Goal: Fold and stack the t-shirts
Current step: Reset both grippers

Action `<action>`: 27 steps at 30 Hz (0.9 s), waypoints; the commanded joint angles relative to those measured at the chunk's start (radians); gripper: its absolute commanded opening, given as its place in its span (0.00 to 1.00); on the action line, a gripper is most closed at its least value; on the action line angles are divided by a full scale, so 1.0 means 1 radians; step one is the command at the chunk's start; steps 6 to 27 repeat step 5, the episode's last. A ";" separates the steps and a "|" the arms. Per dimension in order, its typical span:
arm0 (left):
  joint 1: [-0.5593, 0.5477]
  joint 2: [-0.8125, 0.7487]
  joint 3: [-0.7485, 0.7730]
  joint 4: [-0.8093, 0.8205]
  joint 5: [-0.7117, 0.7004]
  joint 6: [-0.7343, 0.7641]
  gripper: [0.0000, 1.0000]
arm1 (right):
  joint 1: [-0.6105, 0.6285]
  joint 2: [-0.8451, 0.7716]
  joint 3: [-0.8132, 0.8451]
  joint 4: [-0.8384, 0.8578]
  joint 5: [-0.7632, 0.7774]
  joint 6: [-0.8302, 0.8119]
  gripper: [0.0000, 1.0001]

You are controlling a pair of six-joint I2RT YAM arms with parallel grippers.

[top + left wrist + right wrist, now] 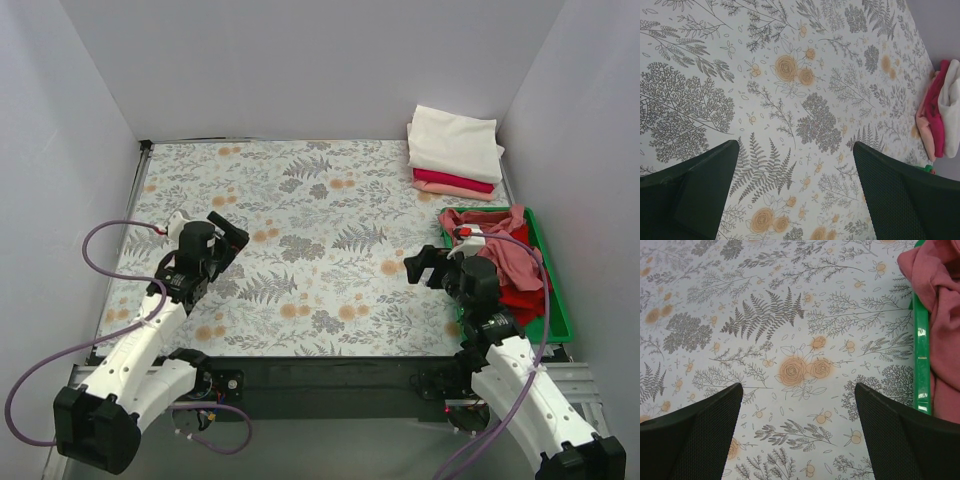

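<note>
**Folded t-shirts.** A finished stack [455, 155] lies at the far right corner of the table, close to the back wall. The cream-white shirt [455, 138] is on top, the magenta shirt [452, 179] is under it, and the pale pink shirt [448, 190] is at the bottom. This corner position keeps the stack off the middle of the table.

**Unfolded t-shirts.** The dusty-pink shirt [497, 245] and the red shirt [522, 297] lie crumpled in the green tray [558, 305] on the right side, on the near side of the stack. The dusty-pink shirt lies mostly over the red one and reaches the tray's left rim. It is therefore judged the next item to pick. By this count, three shirts are done and two are not yet folded.

**Work surface.** The middle of the floral tablecloth [310, 230], between the two arms, is the likely area for spreading a shirt.

**Right gripper** [423, 266]. The jaws stand wide apart and hold nothing. The gripper hovers above the tablecloth just left of the tray. Its wrist view shows the tray rim and the dusty-pink cloth at the right edge. This position suits a short reach into the tray.

**Left gripper** [231, 231]. The jaws stand wide apart and hold nothing. The gripper hangs above the left part of the tablecloth, well apart from every shirt. It is judged to be placed to take a second corner of a shirt brought to the middle.
</note>
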 commanded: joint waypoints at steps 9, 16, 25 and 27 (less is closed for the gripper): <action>0.001 -0.001 -0.015 -0.032 0.013 -0.019 0.98 | 0.006 -0.028 -0.006 0.038 0.012 0.010 0.98; 0.001 -0.001 -0.015 -0.032 0.013 -0.019 0.98 | 0.006 -0.028 -0.006 0.038 0.012 0.010 0.98; 0.001 -0.001 -0.015 -0.032 0.013 -0.019 0.98 | 0.006 -0.028 -0.006 0.038 0.012 0.010 0.98; 0.001 -0.001 -0.015 -0.032 0.013 -0.019 0.98 | 0.006 -0.028 -0.006 0.038 0.012 0.010 0.98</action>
